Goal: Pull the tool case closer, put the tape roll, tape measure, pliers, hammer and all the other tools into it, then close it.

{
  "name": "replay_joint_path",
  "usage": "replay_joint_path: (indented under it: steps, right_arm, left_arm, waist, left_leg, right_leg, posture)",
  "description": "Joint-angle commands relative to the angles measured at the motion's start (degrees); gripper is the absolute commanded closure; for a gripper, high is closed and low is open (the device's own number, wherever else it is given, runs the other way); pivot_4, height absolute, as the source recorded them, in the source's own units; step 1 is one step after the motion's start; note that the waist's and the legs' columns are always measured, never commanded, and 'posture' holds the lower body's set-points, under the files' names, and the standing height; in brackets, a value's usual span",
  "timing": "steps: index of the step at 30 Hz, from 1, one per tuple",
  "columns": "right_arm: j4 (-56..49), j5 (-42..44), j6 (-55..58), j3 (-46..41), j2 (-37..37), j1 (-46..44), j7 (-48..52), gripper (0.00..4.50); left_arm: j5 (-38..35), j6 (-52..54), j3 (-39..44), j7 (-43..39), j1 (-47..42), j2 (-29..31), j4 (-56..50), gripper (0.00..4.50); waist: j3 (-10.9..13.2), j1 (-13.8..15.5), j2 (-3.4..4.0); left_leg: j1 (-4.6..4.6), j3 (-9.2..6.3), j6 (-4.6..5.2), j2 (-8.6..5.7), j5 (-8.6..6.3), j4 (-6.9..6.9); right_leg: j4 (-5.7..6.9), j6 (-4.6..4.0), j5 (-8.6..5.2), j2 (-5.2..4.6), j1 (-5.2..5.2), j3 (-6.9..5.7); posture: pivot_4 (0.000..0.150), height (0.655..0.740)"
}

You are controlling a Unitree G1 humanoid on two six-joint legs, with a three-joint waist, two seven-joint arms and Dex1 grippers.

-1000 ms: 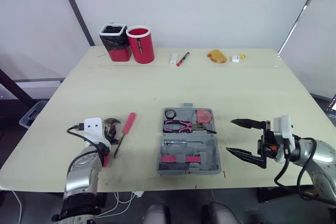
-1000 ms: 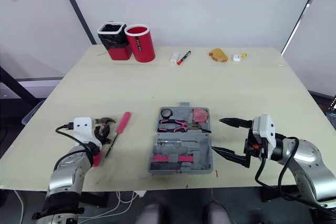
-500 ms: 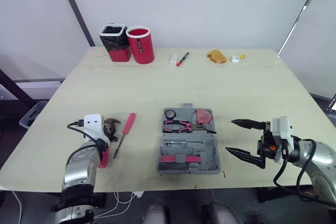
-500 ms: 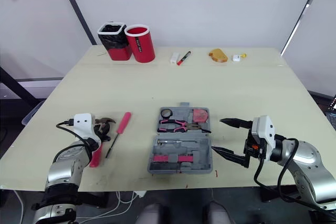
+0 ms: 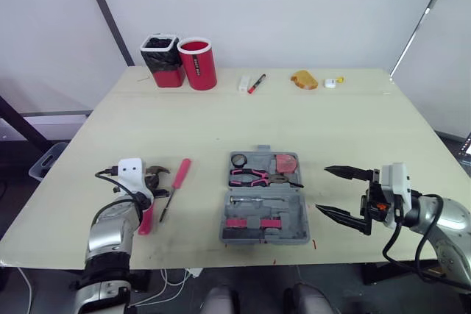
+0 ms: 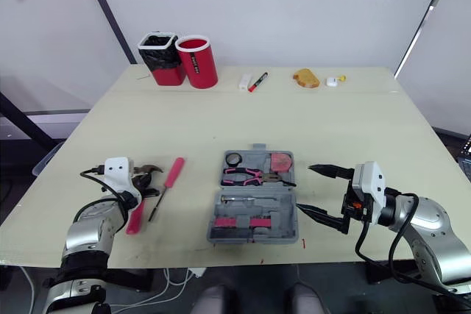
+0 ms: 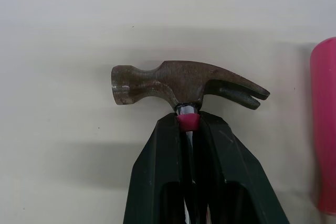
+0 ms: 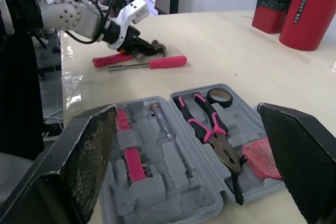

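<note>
Since a second ago the left forearm has swung a little outward at the lower left of the frame, uncovering more of the hammer's red handle, while the head has hardly shifted and the right arm has held its place. Left gripper (image 7: 187,123) is clamped on the claw hammer with the dull steel head and red grip (image 7: 178,82), pinching the neck just under the head; whether the tool is clear of the pale table (image 5: 331,123) I cannot tell. That hold looks sensible: the hammer is stiff and head-heavy, so gripping next to the head should stop it from swinging, though the bare neck is probably slicker than the grip and the long handle will trail behind. At lower right the right gripper (image 5: 323,190) hangs with its two fingers spread wide, just beside the open grey plastic tool case (image 5: 293,215), which sits at lower centre. Its nearer half holds a pink-handled tool and a slim tester; its farther half holds pink-handled pliers (image 5: 254,176), a dark tape roll (image 5: 239,159) and a red piece I cannot identify. Between hammer and case lies a loose screwdriver with a pink handle (image 5: 175,182), so the hammer is well apart from the case. Farther off, at the top of the frame, stand a black-lined red bin (image 5: 163,59) and a red cylinder (image 5: 197,62), with a marker (image 5: 255,83) and an orange lump (image 5: 303,79) beside them.
</note>
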Motion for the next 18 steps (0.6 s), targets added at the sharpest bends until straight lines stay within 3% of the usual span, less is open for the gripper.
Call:
replay_joint_path:
  steps: [1, 9, 18]
  right_arm:
    - [-2.02, 0.49, -0.84, -0.19, 0.18, -0.75, -0.02, 0.00]
    - [-1.80, 1.56, -0.76, -0.30, 0.75, -0.94, 0.30, 0.00]
    - [-1.44, 3.94, -0.31, -1.39, 0.44, -0.44, 2.08, 0.00]
  left_arm:
    - [-0.56, 0.04, 1.12, -0.33, 0.30, 0.62, -0.07, 4.50]
    - [-0.94, -0.12, -1.79, -9.75, -1.55, 6.79, -5.88, 4.50]
    - [-3.00, 0.95, -10.52, -31.83, -10.98, 16.99, -7.88, 4.50]
  waist:
    - [0.00, -0.01, 0.00]
    - [0.16, -0.04, -0.26]
    - [0.27, 0.24, -0.33]
  left_leg:
    - [0.00, 0.00, 0.00, 0.00, 0.00, 0.00]
    - [-0.10, -0.05, 0.00, 0.01, 0.00, 0.00]
    - [-0.30, -0.11, 0.00, 0.00, 0.00, -0.01]
  right_leg:
    - [0.00, 0.00, 0.00, 0.00, 0.00, 0.00]
    - [-0.06, -0.01, 0.00, 0.00, -0.02, -0.06]
    - [-0.26, 0.00, 0.00, -0.01, -0.06, -0.16]
  posture:
    - [0.150, 0.7400]
    - [0.150, 0.7400]
    - [0.150, 0.7400]
